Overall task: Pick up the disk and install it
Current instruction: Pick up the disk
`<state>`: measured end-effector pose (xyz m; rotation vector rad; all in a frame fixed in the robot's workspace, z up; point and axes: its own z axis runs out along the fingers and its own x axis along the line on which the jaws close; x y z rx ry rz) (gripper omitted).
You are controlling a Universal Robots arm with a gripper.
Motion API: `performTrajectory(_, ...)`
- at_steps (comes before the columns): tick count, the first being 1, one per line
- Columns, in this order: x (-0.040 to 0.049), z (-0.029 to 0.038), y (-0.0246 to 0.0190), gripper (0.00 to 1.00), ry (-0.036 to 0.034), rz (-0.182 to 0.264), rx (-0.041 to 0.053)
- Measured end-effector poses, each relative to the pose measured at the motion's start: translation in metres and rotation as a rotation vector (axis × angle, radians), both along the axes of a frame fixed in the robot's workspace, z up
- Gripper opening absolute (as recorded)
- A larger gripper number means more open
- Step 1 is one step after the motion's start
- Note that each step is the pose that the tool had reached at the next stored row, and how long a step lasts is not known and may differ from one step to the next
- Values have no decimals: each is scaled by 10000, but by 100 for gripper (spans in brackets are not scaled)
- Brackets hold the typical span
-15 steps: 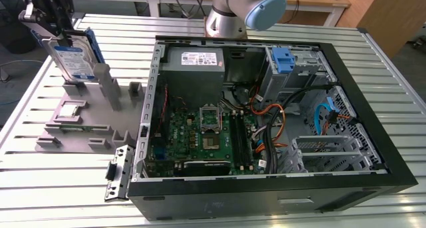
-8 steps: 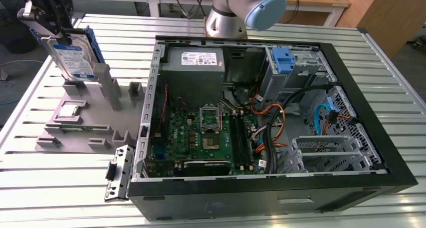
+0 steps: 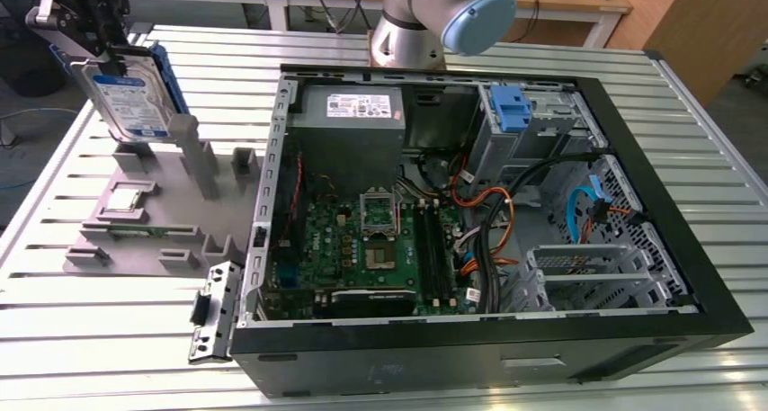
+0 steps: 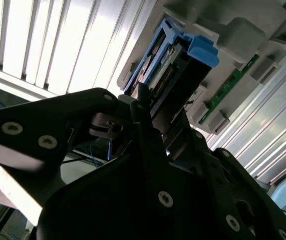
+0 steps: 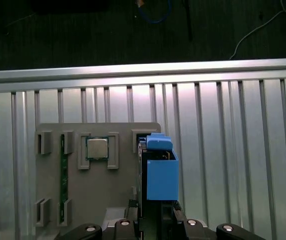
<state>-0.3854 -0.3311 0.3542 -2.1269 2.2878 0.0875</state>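
Here our black claw (image 3: 99, 51) is clamped on the silver, blue-framed disk (image 3: 126, 101), which hangs upright beneath it. We'd keep it plumb (no twisting) over the grey slotted stand (image 3: 162, 209) below.

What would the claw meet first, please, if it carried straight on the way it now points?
Most likely the grey plastic parts holder: the claw is shut on the silver hard drive in its blue carrier, whose far end points at it. Whether they already touch is unclear.
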Motion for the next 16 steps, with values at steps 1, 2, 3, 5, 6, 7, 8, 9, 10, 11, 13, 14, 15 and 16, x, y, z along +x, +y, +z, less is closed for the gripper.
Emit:
performTrajectory(1, 0, 0, 0, 35, -1, 0, 0)
performTrajectory(2, 0, 0, 0, 35, -1, 0, 0)
performTrajectory(3, 0, 0, 0, 35, -1, 0, 0)
performTrajectory(5, 0, 4, 0, 35, 1, 0, -1)
performTrajectory(6, 0, 11, 0, 35, 5, 0, -3)
performTrajectory(7, 0, 19, 0, 35, 5, 0, -2)
performTrajectory(8, 0, 28, 0, 35, 2, 0, -1)
performTrajectory(9, 0, 42, 0, 35, 2, 0, -1)
performTrajectory(10, 0, 55, 0, 35, 1, 0, -1)
performTrajectory(11, 0, 72, 0, 35, 2, 0, -1)
performTrajectory(13, 0, 107, 0, 35, 1, 0, -1)
performTrajectory(14, 0, 126, 0, 35, 2, 0, -1)
performTrajectory(15, 0, 144, 0, 35, 2, -1, -1)
performTrajectory(16, 0, 163, 0, 35, 2, 0, -1)
